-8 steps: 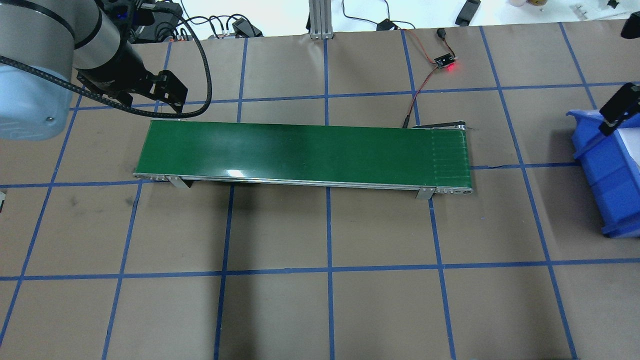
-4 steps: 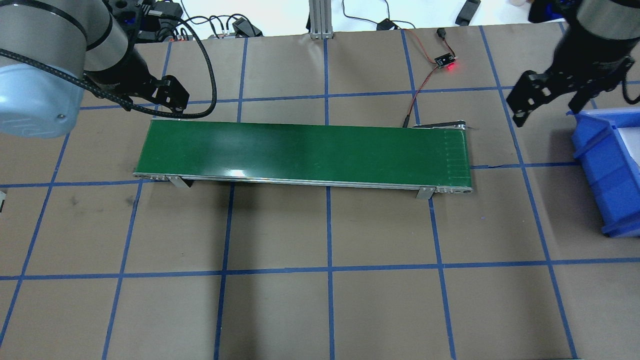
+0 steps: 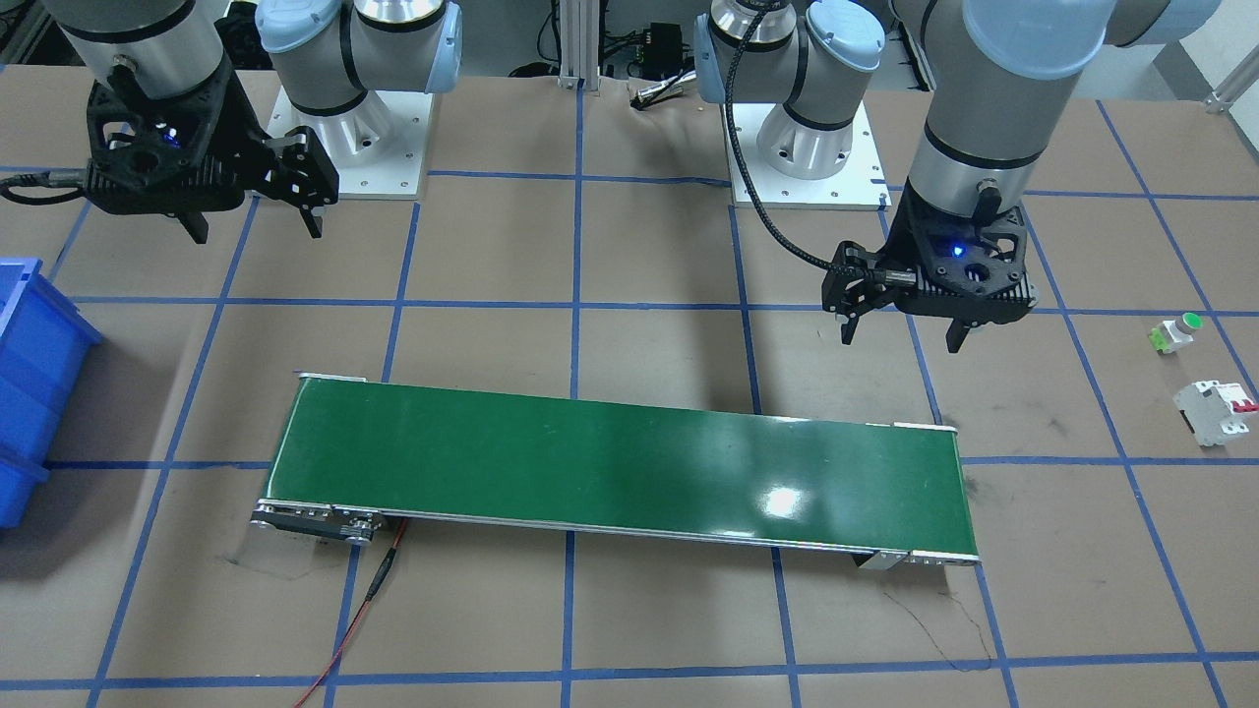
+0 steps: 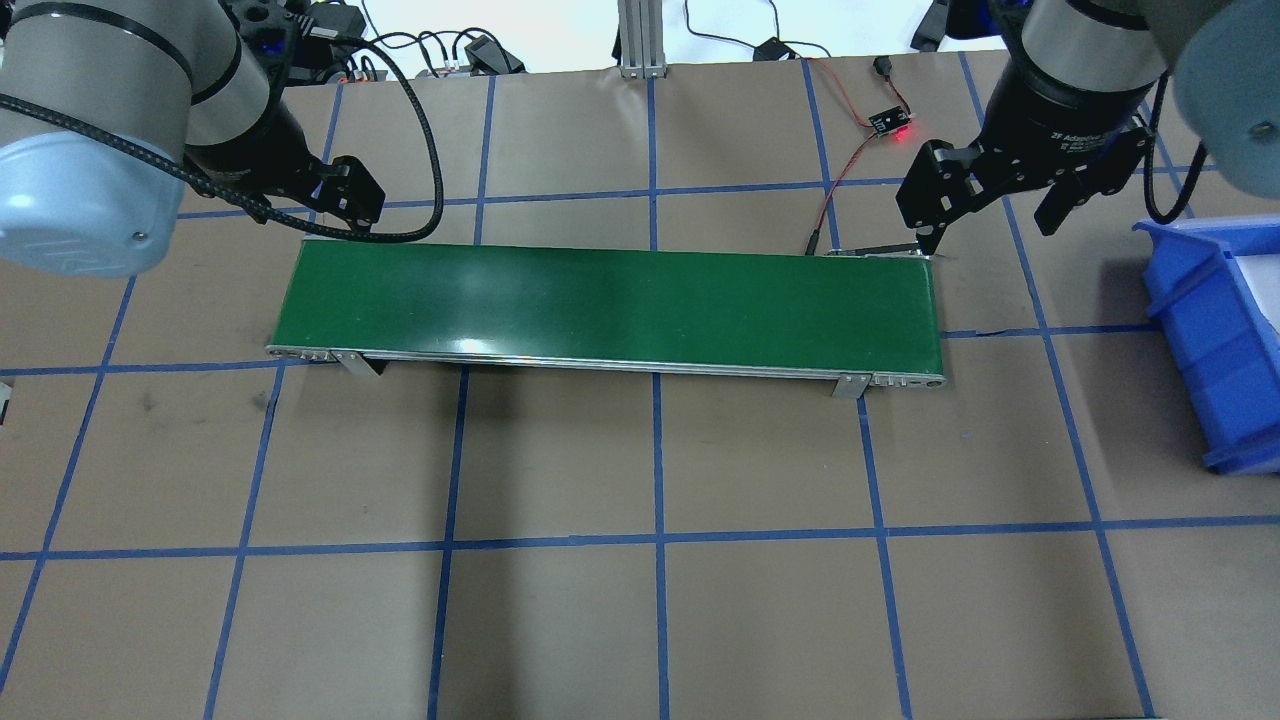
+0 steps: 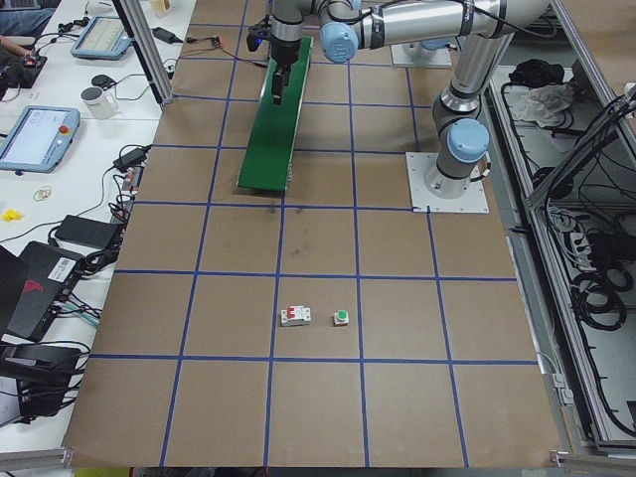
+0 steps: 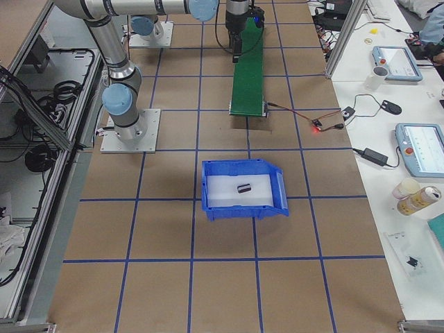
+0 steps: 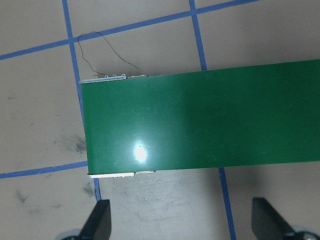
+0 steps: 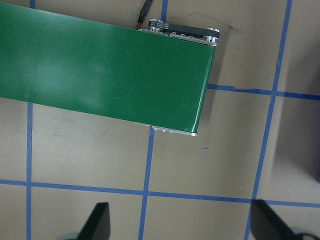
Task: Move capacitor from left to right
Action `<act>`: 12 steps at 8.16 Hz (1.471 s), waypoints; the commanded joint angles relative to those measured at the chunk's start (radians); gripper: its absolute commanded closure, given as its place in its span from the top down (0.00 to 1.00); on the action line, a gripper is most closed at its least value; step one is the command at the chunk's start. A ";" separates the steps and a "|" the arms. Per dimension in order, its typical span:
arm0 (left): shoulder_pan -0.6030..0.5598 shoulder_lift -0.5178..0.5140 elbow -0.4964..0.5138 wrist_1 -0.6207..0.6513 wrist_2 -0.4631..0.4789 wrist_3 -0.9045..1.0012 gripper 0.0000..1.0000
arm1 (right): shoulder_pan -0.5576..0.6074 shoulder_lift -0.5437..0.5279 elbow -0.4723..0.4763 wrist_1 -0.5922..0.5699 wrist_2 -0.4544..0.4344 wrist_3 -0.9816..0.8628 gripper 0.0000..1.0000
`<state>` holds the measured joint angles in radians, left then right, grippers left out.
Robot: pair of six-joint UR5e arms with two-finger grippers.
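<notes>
The capacitor (image 6: 244, 187), a small dark cylinder, lies on the white liner inside the blue bin (image 6: 243, 210) in the exterior right view; it shows in no other view. The green conveyor belt (image 4: 610, 305) is bare. My left gripper (image 3: 900, 334) is open and empty, hovering just behind the belt's left end; its wrist view (image 7: 182, 222) shows that end below it. My right gripper (image 4: 990, 212) is open and empty above the belt's far right end, left of the bin; its wrist view (image 8: 182, 222) shows that end.
A white breaker with red switches (image 3: 1215, 411) and a green-capped push button (image 3: 1177, 330) sit on the table beyond the belt's left end. A sensor board with a red light (image 4: 890, 125) and its wires lie behind the belt's right end. The bin (image 4: 1215, 340) stands to the right of the belt.
My right arm has swung in from the bin to the belt's far right end. My left gripper has barely moved. The ribbed seam on the belt's right end has gone from sight.
</notes>
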<state>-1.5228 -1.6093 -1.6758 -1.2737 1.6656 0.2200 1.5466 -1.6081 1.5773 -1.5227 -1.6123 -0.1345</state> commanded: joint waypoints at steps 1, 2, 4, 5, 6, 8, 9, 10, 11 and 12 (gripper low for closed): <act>0.000 0.000 -0.002 0.002 0.000 0.001 1.00 | 0.001 -0.009 0.003 -0.002 0.000 0.003 1.00; -0.002 0.002 -0.002 0.002 0.000 0.001 1.00 | 0.001 -0.009 0.003 -0.004 0.000 0.003 1.00; -0.002 0.000 -0.001 0.004 -0.001 -0.002 1.00 | 0.003 -0.010 0.003 -0.005 0.000 0.001 1.00; -0.002 -0.001 -0.001 0.004 -0.003 -0.002 1.00 | 0.003 -0.006 0.004 -0.007 -0.001 0.000 1.00; -0.002 0.000 -0.001 0.004 -0.003 -0.002 1.00 | 0.001 -0.004 0.004 -0.007 -0.006 -0.003 1.00; -0.002 -0.001 -0.002 0.004 -0.010 -0.002 1.00 | 0.001 -0.003 0.004 -0.011 -0.002 0.003 1.00; -0.004 -0.003 0.002 0.004 -0.016 -0.004 1.00 | 0.001 -0.004 0.006 -0.010 -0.001 0.001 1.00; -0.013 -0.004 0.001 0.004 -0.018 -0.025 1.00 | 0.001 -0.004 0.006 -0.010 -0.003 0.001 1.00; -0.020 -0.004 0.002 0.004 -0.058 -0.048 1.00 | 0.001 -0.003 0.004 -0.010 -0.003 0.000 1.00; -0.020 -0.004 0.001 0.004 -0.093 -0.048 1.00 | 0.001 -0.003 0.006 -0.011 -0.002 0.003 1.00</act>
<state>-1.5370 -1.6130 -1.6745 -1.2701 1.6280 0.1888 1.5478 -1.6115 1.5824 -1.5326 -1.6149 -0.1339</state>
